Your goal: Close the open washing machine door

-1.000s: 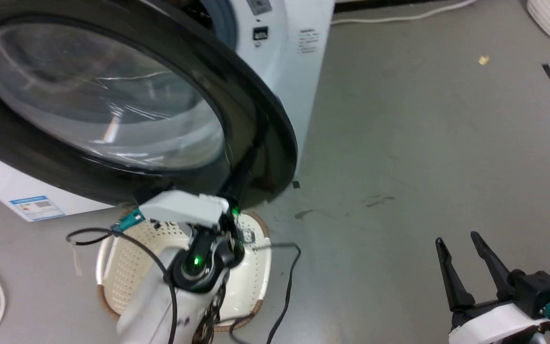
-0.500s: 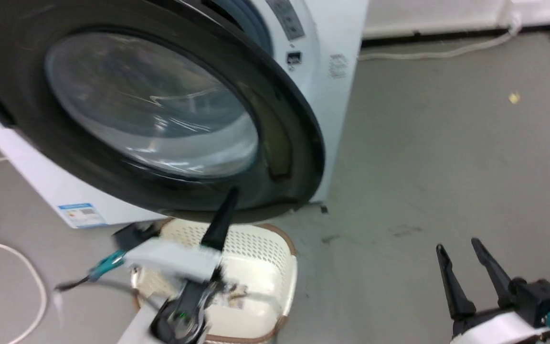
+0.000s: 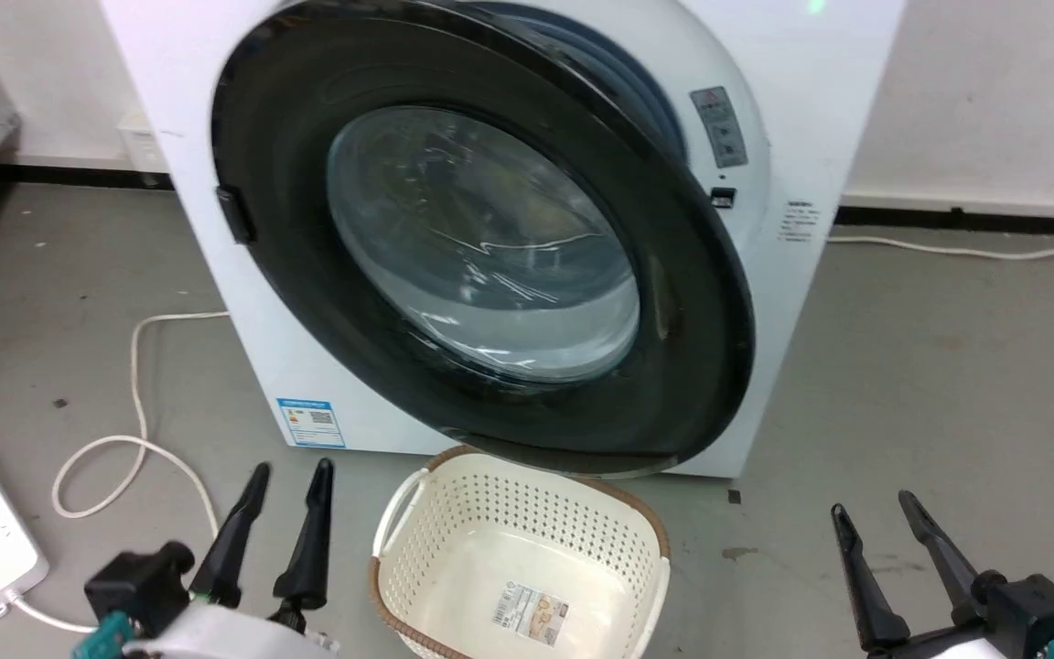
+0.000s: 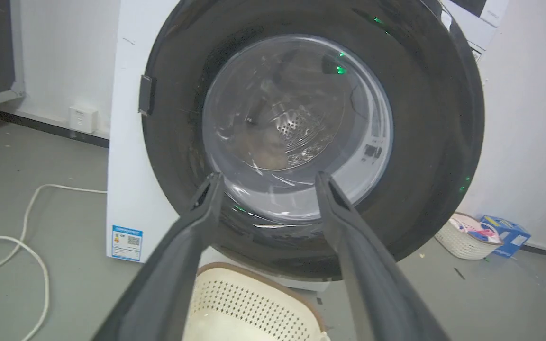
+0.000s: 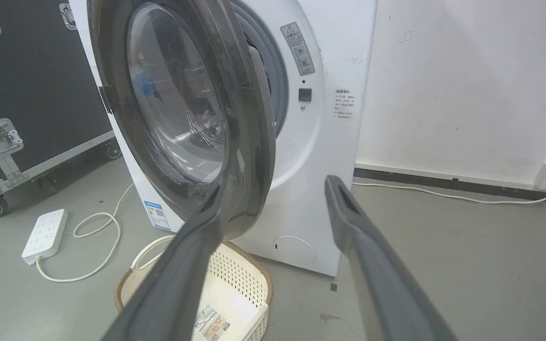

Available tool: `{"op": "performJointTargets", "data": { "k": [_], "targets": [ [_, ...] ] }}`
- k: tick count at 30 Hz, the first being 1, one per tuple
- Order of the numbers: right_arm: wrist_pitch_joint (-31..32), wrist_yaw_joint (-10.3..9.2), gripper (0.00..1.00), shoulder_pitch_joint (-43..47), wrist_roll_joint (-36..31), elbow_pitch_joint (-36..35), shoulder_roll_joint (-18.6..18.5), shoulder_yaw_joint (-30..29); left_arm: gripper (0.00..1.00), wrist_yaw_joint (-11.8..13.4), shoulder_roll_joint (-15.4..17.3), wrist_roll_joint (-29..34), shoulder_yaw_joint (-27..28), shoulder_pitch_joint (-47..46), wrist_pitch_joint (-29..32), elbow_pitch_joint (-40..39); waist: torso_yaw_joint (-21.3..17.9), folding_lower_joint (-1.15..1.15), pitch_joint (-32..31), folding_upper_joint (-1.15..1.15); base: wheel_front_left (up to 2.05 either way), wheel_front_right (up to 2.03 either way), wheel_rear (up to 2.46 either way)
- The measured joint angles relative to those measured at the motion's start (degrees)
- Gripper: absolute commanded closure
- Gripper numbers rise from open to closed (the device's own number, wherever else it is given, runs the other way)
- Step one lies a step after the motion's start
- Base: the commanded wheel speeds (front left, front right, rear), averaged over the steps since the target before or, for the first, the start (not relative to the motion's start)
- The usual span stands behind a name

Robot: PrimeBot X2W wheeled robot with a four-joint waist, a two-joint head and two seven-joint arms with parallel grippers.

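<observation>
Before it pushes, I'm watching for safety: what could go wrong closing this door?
The washing machine door stands ajar on its latch side, so a weak push may leave it unlatched. The basket sits below the door's lower rim; the left gripper reaching in could knock it.

Spread tool (image 4: 268, 176) faces door (image 4: 301, 109), seemingly ajar.

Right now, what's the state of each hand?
Left hand: open, holding nothing, not touching the washing machine door.
Right hand: open, holding nothing.
</observation>
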Motion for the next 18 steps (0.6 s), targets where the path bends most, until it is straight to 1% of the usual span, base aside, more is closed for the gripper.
{"op": "performJointTargets", "data": {
  "k": [3, 5, 8, 10, 11, 12, 13, 14, 15, 18],
  "targets": [
    [0.1, 0.00, 0.00, 0.2, 0.3, -0.3, 0.0, 0.4, 0.00, 1.7, -2.8, 8.0, 3.0, 2.6, 0.0, -1.7, 1.1, 0.00, -0.4, 0.00, 0.00, 0.00, 0.00],
    [0.2, 0.00, 0.00, 0.2, 0.5, -0.5, 0.1, 0.5, 0.00, 2.2, -4.1, 12.4, 4.2, 4.2, 0.0, -2.0, 1.6, 0.01, -0.5, 0.00, 0.00, 0.00, 0.00],
    [0.3, -0.01, 0.00, 0.6, 0.5, -0.6, 0.0, 1.2, 0.00, 2.7, -5.3, 18.1, 4.6, 5.7, 0.0, -1.9, 2.3, 0.00, -0.4, 0.00, 0.00, 0.00, 0.00],
    [0.5, -0.01, 0.00, 1.0, 1.3, -0.6, 0.1, 2.1, 0.00, 2.6, -5.4, 21.4, 4.4, 6.1, 0.0, -1.7, 2.7, 0.01, -0.2, 0.00, 0.00, 0.00, 0.00],
    [0.9, -0.01, 0.09, 1.1, 2.7, -0.6, 0.1, 3.0, 0.00, 2.5, -5.5, 23.0, 4.3, 6.4, 0.0, -1.5, 2.9, 0.01, 0.0, 0.00, 0.00, 0.00, 0.00],
    [1.0, -0.01, 0.09, 1.2, 3.5, -0.7, 0.0, 4.1, 0.00, 2.5, -5.5, 24.2, 4.2, 6.6, 0.0, -1.4, 3.1, 0.00, 0.1, 0.00, 0.00, 0.00, 0.00],
    [1.0, -0.01, 0.90, 1.1, 3.5, -1.0, -0.4, 5.1, 0.00, 2.5, -5.7, 25.2, 4.2, 6.7, 0.0, -1.4, 3.3, 0.00, 0.3, 0.00, 0.00, 0.00, 0.00],
    [1.0, -0.01, 0.90, 1.1, 3.5, -1.0, -0.4, 5.1, 0.00, 2.5, -5.7, 25.2, 4.2, 6.7, 0.0, -1.4, 3.3, 0.00, 0.3, 0.00, 0.00, 0.00, 0.00],
    [1.0, -0.01, 1.00, 0.8, 4.0, -1.7, -1.7, 7.4, 0.00, 2.5, -6.3, 26.8, 4.4, 6.7, 0.0, -1.5, 3.7, 0.01, 0.8, 0.00, 0.00, 0.00, 0.00],
    [1.8, 0.00, 1.00, -1.1, 4.9, -2.5, -4.3, 10.8, 0.00, 2.6, -7.4, 27.8, 4.8, 6.6, 0.0, -1.9, 4.4, 0.01, 1.9, 0.00, 0.00, 0.00, 0.00]
  ]
}}
